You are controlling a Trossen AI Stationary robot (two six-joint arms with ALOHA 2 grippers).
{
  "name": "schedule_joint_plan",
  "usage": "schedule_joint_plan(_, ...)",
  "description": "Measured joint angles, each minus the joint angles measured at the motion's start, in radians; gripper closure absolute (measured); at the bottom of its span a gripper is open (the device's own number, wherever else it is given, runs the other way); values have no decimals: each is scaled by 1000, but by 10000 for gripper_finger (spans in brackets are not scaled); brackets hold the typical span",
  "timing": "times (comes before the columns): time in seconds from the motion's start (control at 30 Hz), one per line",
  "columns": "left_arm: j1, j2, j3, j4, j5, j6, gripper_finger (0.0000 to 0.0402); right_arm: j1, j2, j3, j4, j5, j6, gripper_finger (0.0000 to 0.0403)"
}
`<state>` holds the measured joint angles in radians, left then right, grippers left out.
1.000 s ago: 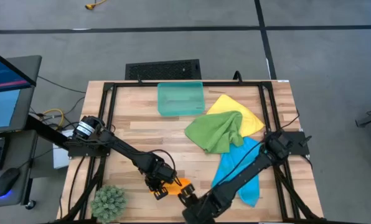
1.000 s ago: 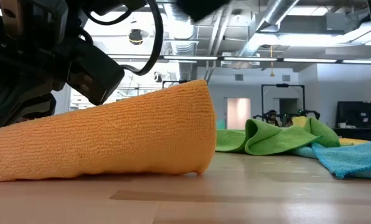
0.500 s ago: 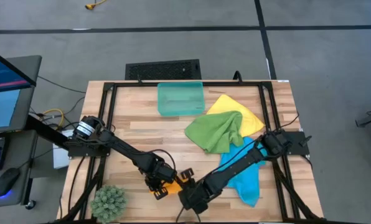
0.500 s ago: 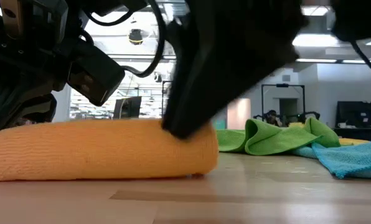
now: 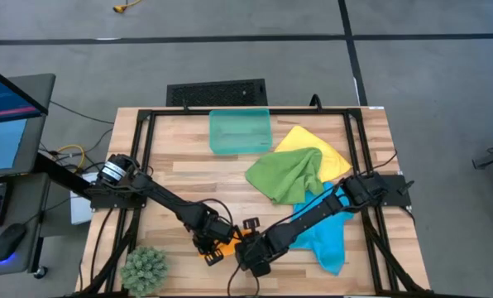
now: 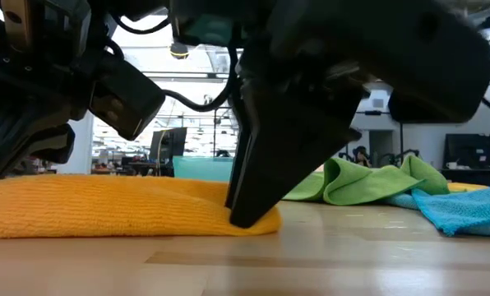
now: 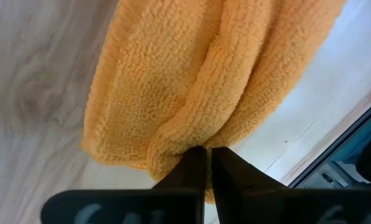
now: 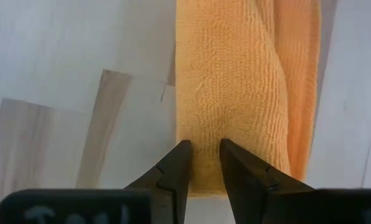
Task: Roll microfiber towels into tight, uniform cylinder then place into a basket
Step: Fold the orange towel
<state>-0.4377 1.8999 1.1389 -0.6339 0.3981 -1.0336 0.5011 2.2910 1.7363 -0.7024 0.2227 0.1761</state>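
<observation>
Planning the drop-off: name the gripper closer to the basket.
Right, marginally. The right gripper and left gripper both clamp the orange towel at the front edge, far from the basket.

Two dark jointed arms, black cables looped alongside. Left arm point(image 5: 160, 199): silver ring near base. Each gripper: two black tapered fingers point(image 8: 173, 168), matte finish.

A robotics lab; exposed ceiling ducts point(image 6: 376, 16) and strip lights overhead; grey floor point(image 5: 230, 58); a monitor point(image 5: 7, 91) beside the wooden table point(image 5: 189, 157).
</observation>
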Motion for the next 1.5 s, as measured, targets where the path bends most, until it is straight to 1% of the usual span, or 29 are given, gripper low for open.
schedule_joint_plan(0.1, 0, 0, 0, 1, -4, 0, 396, -3, 0, 0, -3, -9, 1, 287)
schedule_joint_plan(0.17, -3, 0, 0, 3, -10, 11, 383, -3, 0, -1, -3, -8, 1, 287)
schedule_joint_plan(0.37, -27, -2, 1, 9, -52, 32, 313, -3, 2, -2, -7, -11, 1, 287)
schedule_joint_plan(0.47, -28, -2, 1, 13, -35, 40, 279, -3, 3, -2, -8, -12, 1, 287)
schedule_joint_plan(0.53, -29, -2, 1, 12, -24, 71, 263, -3, 3, -3, -7, -12, 1, 287)
schedule_joint_plan(0.6, -39, -6, 1, 10, -44, 72, 255, -3, 3, -3, -7, -13, 1, 287)
schedule_joint_plan(0.77, -73, -49, -3, -15, -164, 82, 253, -4, 3, -3, -8, -34, 2, 287)
schedule_joint_plan(0.93, -134, -127, -5, -42, -304, 60, 259, -6, 3, -3, -8, -41, 18, 287)
schedule_joint_plan(1.1, -228, -179, -4, -64, -435, 49, 259, -6, 3, -4, -8, -46, 19, 287)
schedule_joint_plan(1.2, -294, -188, -3, -54, -517, 49, 259, -6, 3, -4, -8, -46, 26, 287)
schedule_joint_plan(1.3, -359, -188, -3, -31, -632, 52, 259, -6, 3, -4, -8, -46, 28, 287)
schedule_joint_plan(1.43, -426, -178, -3, 29, -813, 146, 260, -6, 3, -4, -8, -50, 29, 287)
schedule_joint_plan(1.5, -433, -168, -1, 64, -853, 180, 260, -7, 3, -4, -8, -50, 36, 287)
